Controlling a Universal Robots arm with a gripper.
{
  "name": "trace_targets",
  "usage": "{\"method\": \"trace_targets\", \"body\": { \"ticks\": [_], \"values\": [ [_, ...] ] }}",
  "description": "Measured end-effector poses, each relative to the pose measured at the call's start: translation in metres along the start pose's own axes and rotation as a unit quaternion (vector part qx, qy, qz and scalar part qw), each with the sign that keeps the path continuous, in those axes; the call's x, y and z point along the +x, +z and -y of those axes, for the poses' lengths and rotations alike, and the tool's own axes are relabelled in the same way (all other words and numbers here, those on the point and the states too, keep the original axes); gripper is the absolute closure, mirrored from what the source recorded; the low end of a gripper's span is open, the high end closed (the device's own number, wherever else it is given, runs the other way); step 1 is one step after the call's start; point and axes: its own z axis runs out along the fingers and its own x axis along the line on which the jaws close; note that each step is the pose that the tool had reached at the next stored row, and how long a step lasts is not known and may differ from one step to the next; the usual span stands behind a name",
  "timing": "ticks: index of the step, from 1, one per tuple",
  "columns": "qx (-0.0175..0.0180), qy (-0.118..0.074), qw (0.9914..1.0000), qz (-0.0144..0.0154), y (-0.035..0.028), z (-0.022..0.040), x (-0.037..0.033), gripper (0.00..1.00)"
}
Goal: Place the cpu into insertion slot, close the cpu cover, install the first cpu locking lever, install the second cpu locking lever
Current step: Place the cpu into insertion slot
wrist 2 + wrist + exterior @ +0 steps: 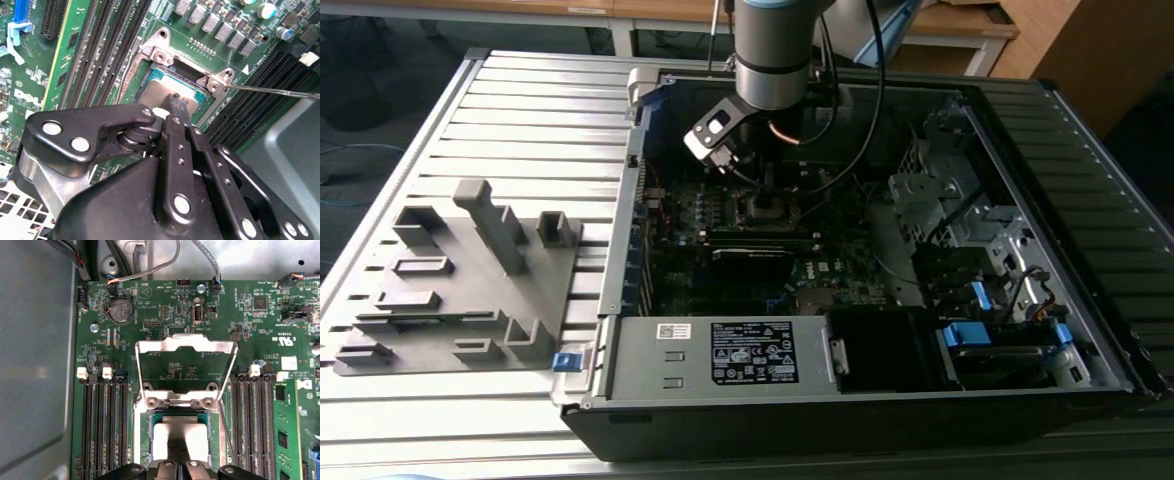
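Note:
The cpu, a flat silver-grey square, lies in the insertion slot on the green motherboard. Its top also shows in the second wrist view as the cpu. The cpu cover stands raised on its hinge beyond the slot, its window open over the board. My gripper is shut, its narrow black fingertips resting together on the cpu's top. It also shows as my gripper and, inside the case, my gripper. A thin wire locking lever sticks out sideways from the socket, unlatched.
Rows of long black memory slots flank the socket on both sides. A labelled power supply fills the case's front. Drive bays stand at the exterior view's right, and a grey fixture tray at its left. Cables hang beside the arm.

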Motion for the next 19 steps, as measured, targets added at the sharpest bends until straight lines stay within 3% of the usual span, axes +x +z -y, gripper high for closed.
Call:
{"method": "trace_targets", "body": {
  "ticks": [5,12,16,19],
  "values": [
    [-0.0009,0.0,1.0,-0.0016,-0.0027,-0.0006,0.0007,0.89],
    [-0.0002,0.0,1.0,-0.0003,-0.0124,-0.0011,0.0003,0.89],
    [-0.0002,0.0,1.0,-0.0003,-0.0126,-0.0011,0.0003,0.89],
    [-0.0002,0.0,1.0,0.0004,-0.0124,-0.005,0.0004,0.89]
  ]
}}
